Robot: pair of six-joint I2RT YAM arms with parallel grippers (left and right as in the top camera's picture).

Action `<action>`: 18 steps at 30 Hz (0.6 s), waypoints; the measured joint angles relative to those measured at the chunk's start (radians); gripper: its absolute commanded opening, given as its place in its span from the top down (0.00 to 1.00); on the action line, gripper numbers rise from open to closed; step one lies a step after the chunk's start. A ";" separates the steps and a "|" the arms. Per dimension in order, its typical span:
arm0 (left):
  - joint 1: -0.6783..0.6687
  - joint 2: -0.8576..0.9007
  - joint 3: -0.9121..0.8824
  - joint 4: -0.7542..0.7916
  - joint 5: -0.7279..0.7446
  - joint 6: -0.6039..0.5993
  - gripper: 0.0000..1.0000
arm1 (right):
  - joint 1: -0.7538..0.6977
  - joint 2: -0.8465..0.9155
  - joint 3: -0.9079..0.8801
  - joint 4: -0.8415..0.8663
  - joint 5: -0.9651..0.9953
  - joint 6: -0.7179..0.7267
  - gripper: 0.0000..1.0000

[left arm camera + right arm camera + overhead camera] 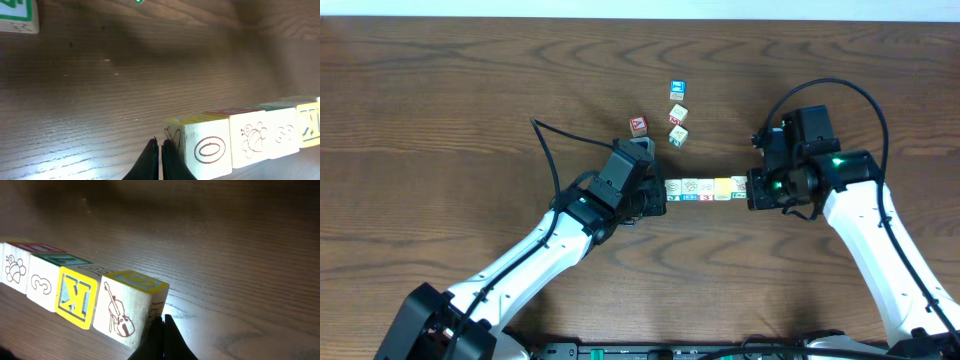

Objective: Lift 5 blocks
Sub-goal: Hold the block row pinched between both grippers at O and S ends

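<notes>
Row of blocks (705,188) near mid-table, long axis running straight from one arm to the other. Five cubes, faces touching, no gaps visible from overhead.

Left gripper (658,192) at the left end of the row, fingers pressed together, holding nothing between them; closed tips (160,150) butted against the outer face of the end cube (the one with an oval drawn on it (210,150)). Row extends away from that claw to its right in the left wrist view.

Right gripper (752,189) at the opposite end of the row, likewise pressed shut on nothing; tips (162,330) against the outer face of the violin cube (125,311). Next along the row from there: yellow-faced K cube (76,297), then the 3, then the bee.

Key relation: both claws on the row's long axis, facing each other, row pinched lengthwise between them. Neither arm nearer; contact at both ends. Looks like a squeeze from the ends, not a finger pinch.

Judgement: lift depends on equal inward pressure and both arms rising level (any tilt or slack likely buckles the row in the middle). Whether the row is clear of the table yet: yes.

Four loose cubes (672,112) beyond the row, on its far side, well apart from it; not involved.
</notes>
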 measured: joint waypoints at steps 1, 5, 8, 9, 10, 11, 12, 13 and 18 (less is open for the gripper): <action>0.000 0.000 0.000 0.000 -0.002 0.000 0.93 | 0.000 0.000 0.000 0.001 0.000 0.000 0.99; 0.000 0.002 0.000 0.000 -0.002 0.000 0.93 | 0.000 0.000 0.000 0.002 0.000 0.000 0.99; 0.000 0.009 0.000 0.000 -0.002 0.000 0.93 | 0.000 0.000 0.000 0.002 -0.002 0.000 0.99; 0.000 0.013 0.000 0.000 -0.002 0.000 0.93 | 0.000 0.000 0.000 0.003 -0.002 0.000 0.99; 0.000 0.015 0.000 0.000 -0.001 0.000 0.93 | 0.000 0.000 0.000 0.002 -0.003 0.000 0.99; 0.000 0.018 0.000 0.000 -0.001 0.000 0.93 | 0.000 0.001 0.000 0.003 -0.003 0.000 0.99; 0.000 0.019 0.000 0.000 -0.001 0.000 0.93 | 0.000 0.002 0.001 0.003 -0.003 0.000 0.99; 0.000 0.021 0.000 0.000 -0.001 0.000 0.93 | 0.000 0.005 0.002 0.003 -0.004 0.000 0.99; 0.000 0.021 0.000 0.000 -0.002 0.000 0.93 | 0.000 0.029 0.004 0.003 0.000 0.001 0.99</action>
